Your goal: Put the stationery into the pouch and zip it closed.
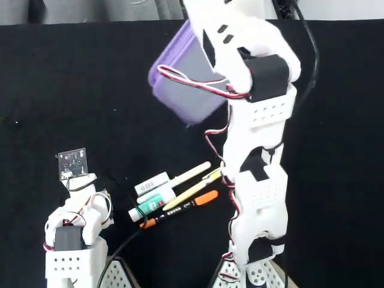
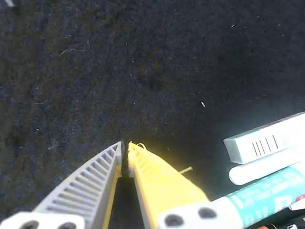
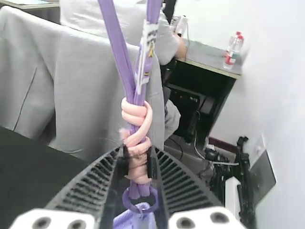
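The right pincer [image 3: 137, 155] is clamped on the purple pouch's strap. Its two dark fingers pinch the pouch's purple strap together with a pink cord [image 3: 137, 119] looped around that strap. This grip is plain in the right wrist view. In the high view it is out of the frame, and what shows instead is the pouch [image 1: 183, 84] as a whole. It is lifted clear of the black bench [image 1: 72, 90], tilted, and partly behind the arm.

The left pincer [image 2: 125, 150] is closed on nothing, its grey and yellow fingers meeting at the tips just above the bench cloth [image 2: 143, 62].

The stationery [image 1: 171, 195] lies loose on the bench in a fanned bundle, just beside the left pincer and well below the hanging pouch. The left wrist view catches the near ends of a white bar [image 2: 267, 140] and a green-labelled tube [image 2: 269, 200]. The high view also shows an orange marker [image 1: 201, 199] on the far side of the bundle from the left pincer.
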Robot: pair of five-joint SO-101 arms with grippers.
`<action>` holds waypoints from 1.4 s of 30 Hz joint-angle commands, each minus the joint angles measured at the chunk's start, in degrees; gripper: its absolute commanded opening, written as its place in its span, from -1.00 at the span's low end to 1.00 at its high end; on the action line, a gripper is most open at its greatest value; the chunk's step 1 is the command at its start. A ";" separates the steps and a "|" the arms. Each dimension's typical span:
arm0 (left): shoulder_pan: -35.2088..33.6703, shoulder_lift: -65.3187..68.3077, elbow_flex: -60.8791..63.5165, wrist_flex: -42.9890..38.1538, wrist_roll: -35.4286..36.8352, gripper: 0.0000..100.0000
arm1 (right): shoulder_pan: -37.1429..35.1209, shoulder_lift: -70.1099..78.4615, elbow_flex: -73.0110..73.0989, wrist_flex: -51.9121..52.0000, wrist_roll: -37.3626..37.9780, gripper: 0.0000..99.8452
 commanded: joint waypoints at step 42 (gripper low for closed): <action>-0.31 0.18 1.36 0.18 0.35 -0.94 | -26.99 -3.82 16.40 21.54 -0.70 -0.98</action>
